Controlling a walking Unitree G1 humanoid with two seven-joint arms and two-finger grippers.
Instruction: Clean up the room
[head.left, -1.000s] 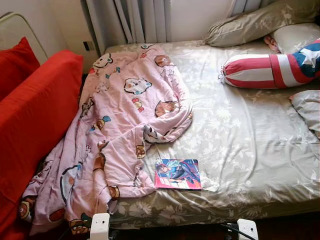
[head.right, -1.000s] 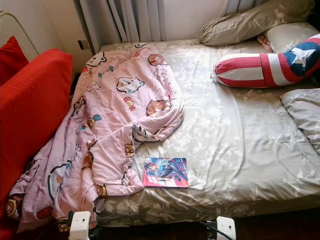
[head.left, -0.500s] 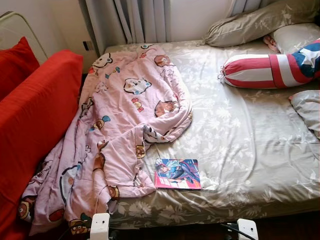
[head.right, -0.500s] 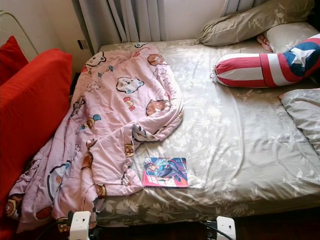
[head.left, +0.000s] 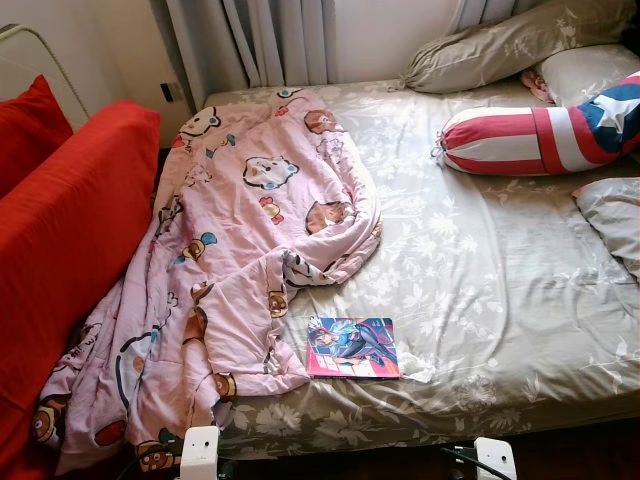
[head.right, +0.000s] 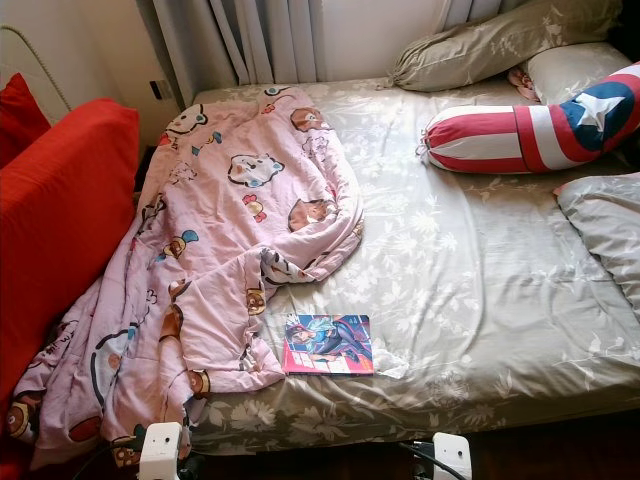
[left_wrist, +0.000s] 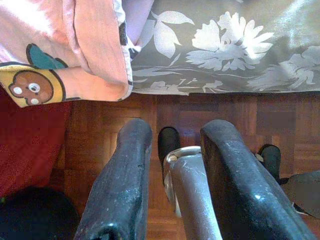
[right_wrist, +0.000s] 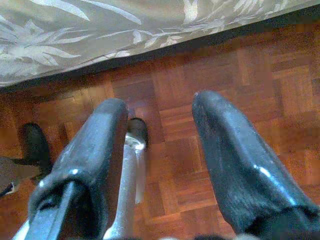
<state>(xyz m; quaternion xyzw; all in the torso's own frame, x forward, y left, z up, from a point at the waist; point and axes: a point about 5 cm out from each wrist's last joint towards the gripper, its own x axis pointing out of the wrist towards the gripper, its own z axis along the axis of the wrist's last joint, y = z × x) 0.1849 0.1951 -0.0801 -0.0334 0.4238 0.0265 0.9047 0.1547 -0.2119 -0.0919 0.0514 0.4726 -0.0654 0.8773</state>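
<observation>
While both arms hang well above the floor, the big bed (head.left: 480, 260) with its flowery grey sheet spreads out ahead. At 9 o'clock sits a red sofa (head.left: 70, 230), touching the bed's side. A pink blanket (head.left: 240, 250) with cartoon bears lies crumpled over the bed's 9 o'clock half, and its end spills off the near edge. At 2 o'clock rests a bolster (head.left: 540, 135) in red and white stripes with a star. Grey pillows (head.left: 500, 45) lie behind it at 1 o'clock, by the curtain (head.left: 260, 40). A small book (head.left: 352, 347) lies flat near the bed's front edge, at 6 o'clock, just beside the blanket.

The left gripper (left_wrist: 172, 175) hangs over the wood floor (right_wrist: 260, 75), fingers apart, holding nothing. The right gripper (right_wrist: 160, 165) hangs over the floor too, fingers wide apart and empty.
</observation>
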